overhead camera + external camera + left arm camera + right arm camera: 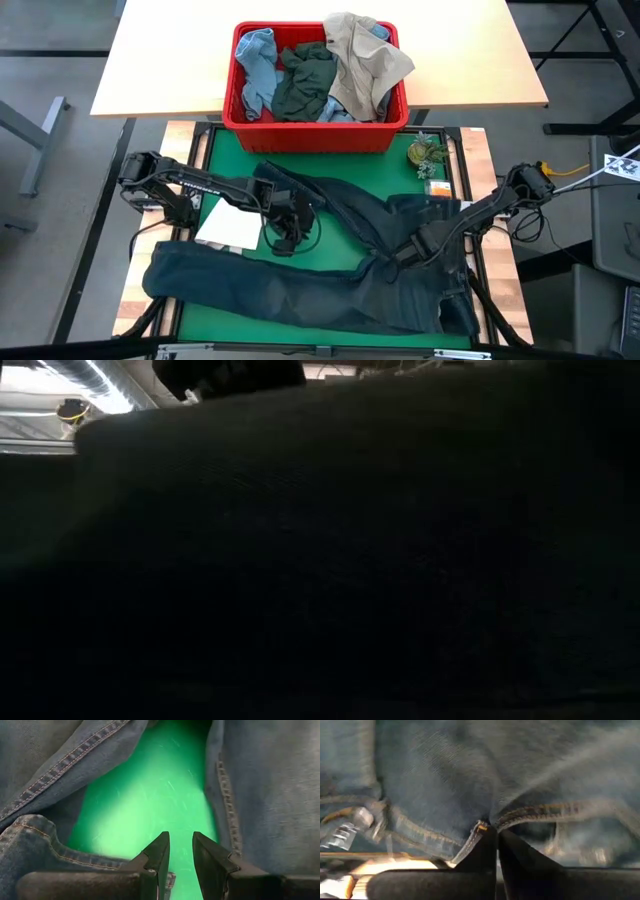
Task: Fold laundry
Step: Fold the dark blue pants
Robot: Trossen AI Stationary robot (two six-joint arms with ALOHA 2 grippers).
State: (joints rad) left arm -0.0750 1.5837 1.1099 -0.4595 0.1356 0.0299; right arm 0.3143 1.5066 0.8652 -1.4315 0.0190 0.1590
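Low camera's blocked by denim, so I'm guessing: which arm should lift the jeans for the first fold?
Probably right: the right gripper is pinched on the jeans at a seam. The left gripper hangs slightly parted over bare green mat.

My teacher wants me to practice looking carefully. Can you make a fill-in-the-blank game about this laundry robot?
1. The jeans are spread on a mat coloured ____.
2. The other clothes wait in a basket coloured ____.
3. The right gripper has its fingers shut on the ____.
4. The left gripper hangs over the mat between the two jean ____, holding nothing.

Missing words: green; red; jeans; legs
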